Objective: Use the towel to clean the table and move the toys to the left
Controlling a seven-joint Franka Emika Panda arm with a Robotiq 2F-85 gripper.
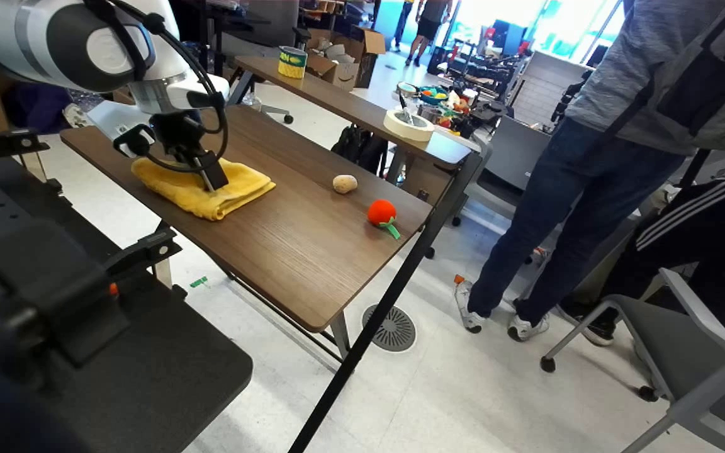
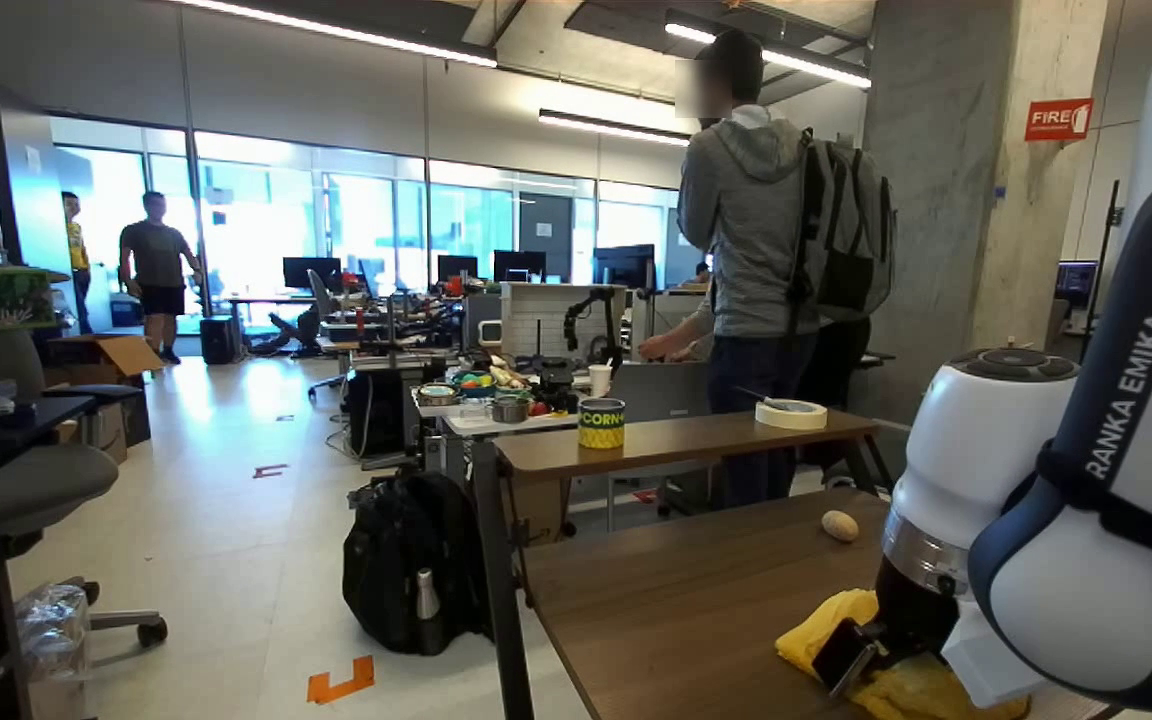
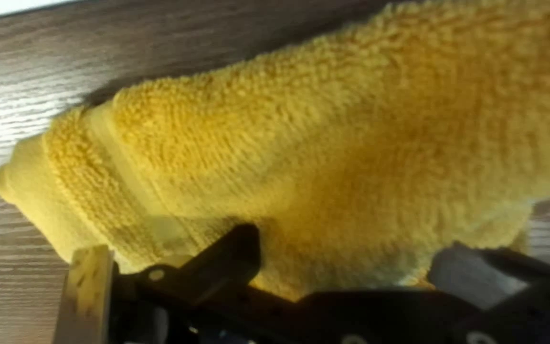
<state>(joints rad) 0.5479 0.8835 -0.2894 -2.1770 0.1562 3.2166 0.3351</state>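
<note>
The yellow towel (image 1: 197,197) lies folded on the brown table (image 1: 299,248), and the gripper (image 3: 275,283) stands right over the towel, its jaws spread wide and gripping nothing. The tan toy (image 1: 345,184) sits well apart from the towel, the red toy (image 1: 382,213) with its green bit farther off.

Bright yellow towel (image 3: 313,162), a paler stripe across it; dark brown bench (image 1: 293,245) with streaked wood grain; red toy (image 1: 381,211) with a green bit (image 1: 393,229); tan toy (image 1: 345,184); yellow can (image 2: 602,430) banded in green; cream roll of tape (image 2: 791,418)
</note>
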